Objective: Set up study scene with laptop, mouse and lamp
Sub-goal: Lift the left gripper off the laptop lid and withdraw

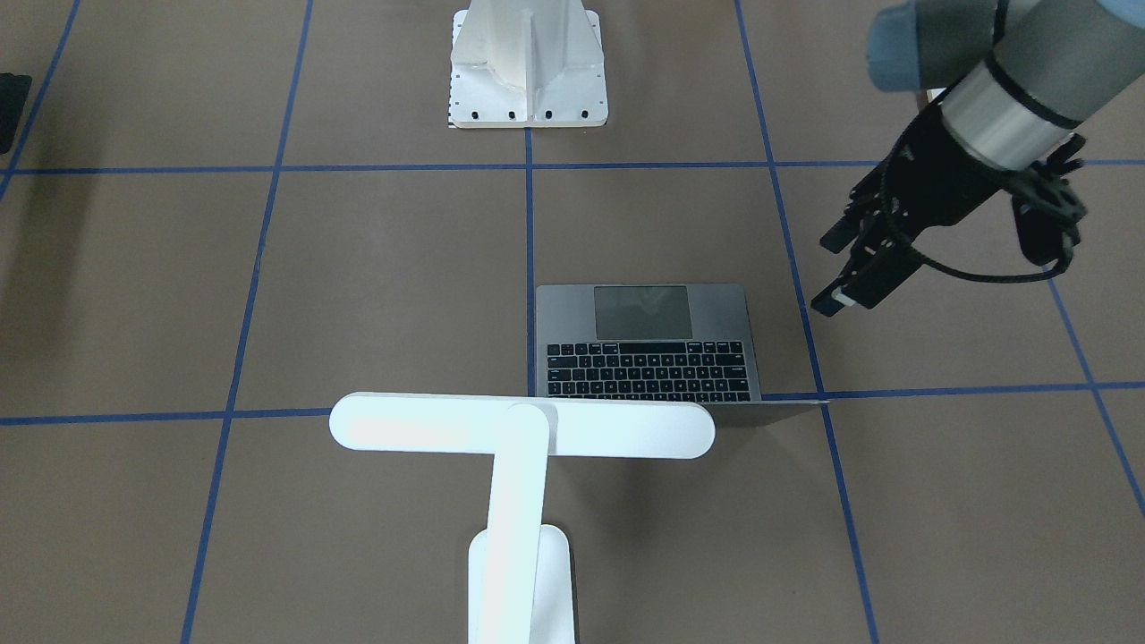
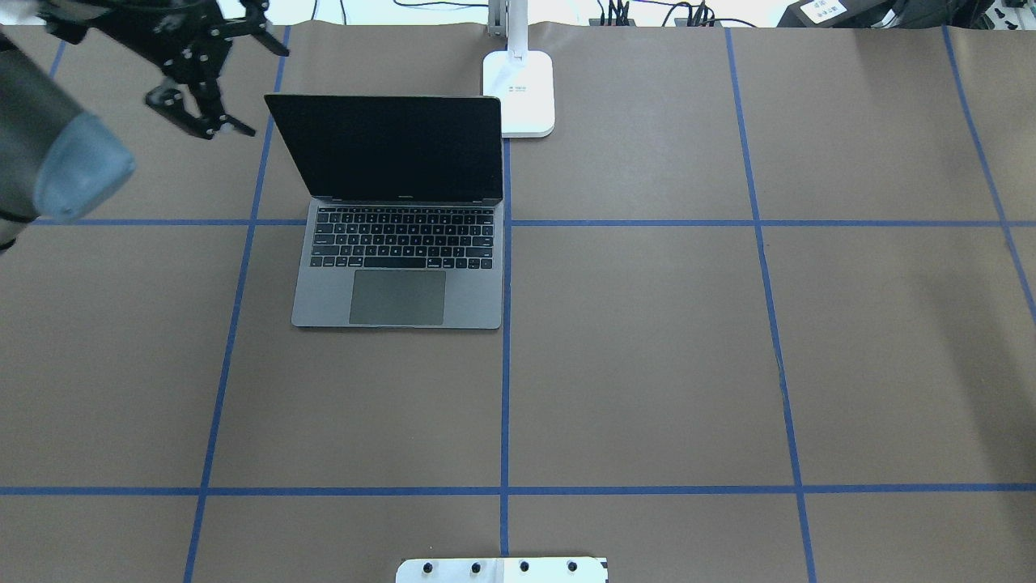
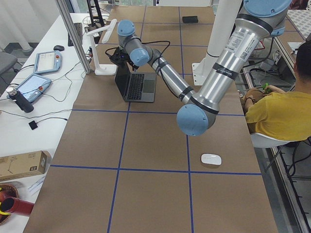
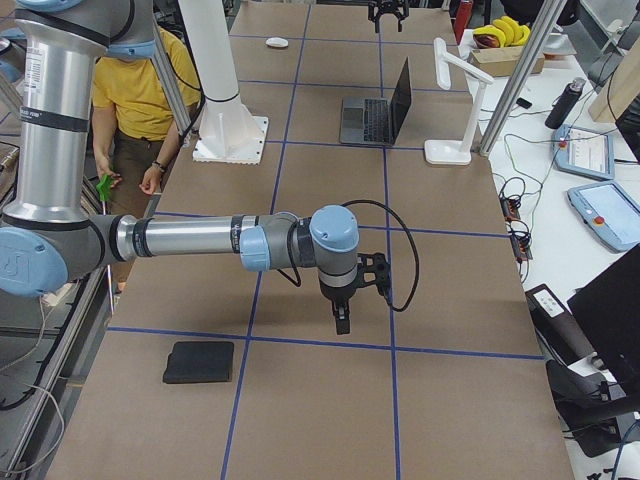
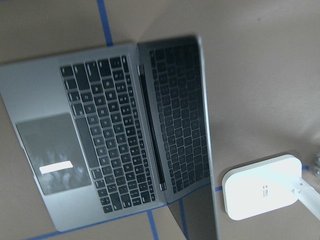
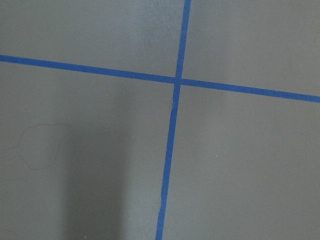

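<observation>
The laptop (image 2: 396, 243) lies open on the brown table, its dark screen upright and facing the robot. The white lamp's base (image 2: 519, 93) stands just behind the laptop's far right corner, and its T-shaped head (image 1: 523, 427) hangs over the screen. The white mouse (image 3: 211, 159) lies far off at the table's left end, near the robot's side. My left gripper (image 2: 217, 128) hovers open and empty, beside the screen's left edge. My right gripper (image 4: 342, 320) points down over bare table at the right end; it is open.
A white bolted pedestal (image 1: 528, 72) stands at the robot's side, mid-table. A flat black pad (image 4: 200, 362) lies near the right end. A seated person (image 3: 277, 116) in yellow is beside the table. Tablets and cables (image 3: 36, 82) sit on the side bench.
</observation>
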Tool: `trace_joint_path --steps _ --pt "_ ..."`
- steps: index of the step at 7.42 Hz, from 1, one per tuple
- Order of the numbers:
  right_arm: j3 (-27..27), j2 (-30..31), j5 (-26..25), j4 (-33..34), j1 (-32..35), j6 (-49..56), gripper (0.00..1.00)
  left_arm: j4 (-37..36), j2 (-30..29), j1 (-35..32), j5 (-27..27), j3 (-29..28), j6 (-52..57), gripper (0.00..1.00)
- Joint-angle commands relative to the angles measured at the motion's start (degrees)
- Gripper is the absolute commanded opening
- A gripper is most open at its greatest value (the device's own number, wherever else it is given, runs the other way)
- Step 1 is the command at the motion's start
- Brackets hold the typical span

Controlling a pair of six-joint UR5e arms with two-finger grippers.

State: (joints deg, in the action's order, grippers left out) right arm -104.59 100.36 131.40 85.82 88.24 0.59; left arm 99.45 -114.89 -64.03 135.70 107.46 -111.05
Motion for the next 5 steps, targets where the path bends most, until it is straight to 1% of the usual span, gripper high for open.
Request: trace_joint_path --steps 1,3,4,5 --pt "0.3 0.2 -0.3 -0.3 0.0 -0.1 1.0 -1.2 12.3 -5.6 0.4 4.3 26.4 1.0" --pt "0.3 0.4 -0.3 -0.3 0.1 -0.2 1.0 -1.4 21.2 -11.9 0.2 3.0 54.8 1.0" --pt "0.3 0.4 -0.4 0.0 0.1 -0.3 1.0 -1.3 24.3 -14.1 0.1 1.6 65.1 1.0" --pt "-0.8 0.8 0.5 0.1 1.2 -0.3 1.0 -1.3 26.5 -16.9 0.2 -0.6 74.9 1.0"
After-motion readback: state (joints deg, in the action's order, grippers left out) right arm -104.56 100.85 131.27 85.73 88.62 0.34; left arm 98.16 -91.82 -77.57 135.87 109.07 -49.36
